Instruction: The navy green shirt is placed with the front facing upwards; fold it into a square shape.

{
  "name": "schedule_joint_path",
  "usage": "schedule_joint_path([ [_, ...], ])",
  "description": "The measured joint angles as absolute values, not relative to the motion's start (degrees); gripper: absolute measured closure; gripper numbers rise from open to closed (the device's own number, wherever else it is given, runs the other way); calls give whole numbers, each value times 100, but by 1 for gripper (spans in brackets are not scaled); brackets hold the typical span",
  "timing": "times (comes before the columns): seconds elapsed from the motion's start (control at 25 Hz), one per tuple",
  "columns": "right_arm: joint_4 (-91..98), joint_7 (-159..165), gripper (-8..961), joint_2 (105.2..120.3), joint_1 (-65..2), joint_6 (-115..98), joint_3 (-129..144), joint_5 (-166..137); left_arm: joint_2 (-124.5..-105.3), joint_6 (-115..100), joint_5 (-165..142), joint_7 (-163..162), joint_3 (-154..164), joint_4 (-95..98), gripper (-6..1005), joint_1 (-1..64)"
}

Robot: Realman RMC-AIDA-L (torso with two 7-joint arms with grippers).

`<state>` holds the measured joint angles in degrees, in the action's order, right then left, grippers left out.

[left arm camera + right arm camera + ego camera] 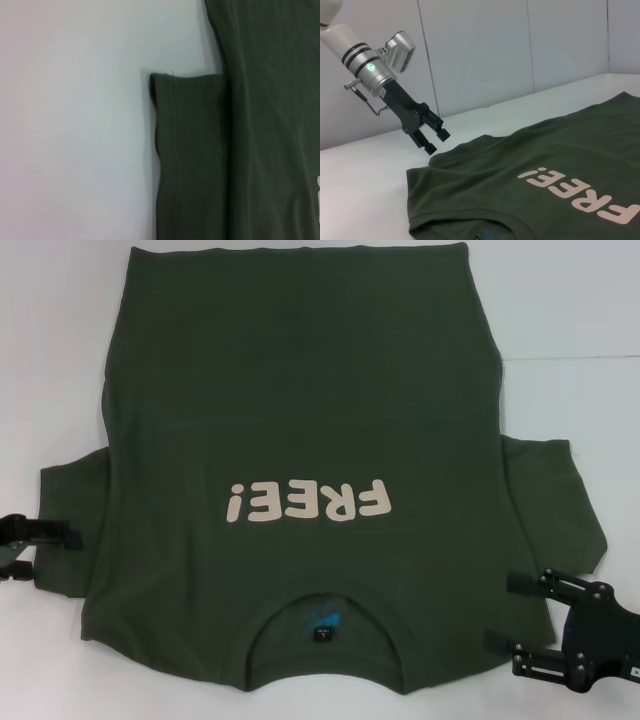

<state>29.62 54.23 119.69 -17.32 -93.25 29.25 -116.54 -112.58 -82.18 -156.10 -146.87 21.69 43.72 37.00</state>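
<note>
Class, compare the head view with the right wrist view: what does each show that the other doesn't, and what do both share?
Head view only: the whole shirt laid flat, both sleeves, and the right gripper, open at its right shoulder. Right wrist view only: the left arm's silver wrist with a green light, and the wall behind. Both: the cream "FREE!" print, the collar, and the open left gripper.

The left arm's last link is a glossy white tube ending in a silver collar ringed by black bands, with a small green light glowing on it; a silver-grey boxy camera housing sits on one side of the collar, and a thin dark cable loops from a small stub on the other; below it the left gripper point(434, 140) is matte black with blocky jaws; the right gripper point(512, 612) is black too, a skeletal frame dotted with small pale screws.
</note>
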Motion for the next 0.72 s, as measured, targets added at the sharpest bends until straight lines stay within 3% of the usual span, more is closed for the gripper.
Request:
schedule_joint_path([
  [0.72,2962,5423,122,11969,-1749,-9293,2927,-11652,-11267,-8189,-15630,-14676,2272,4377,97,3691],
])
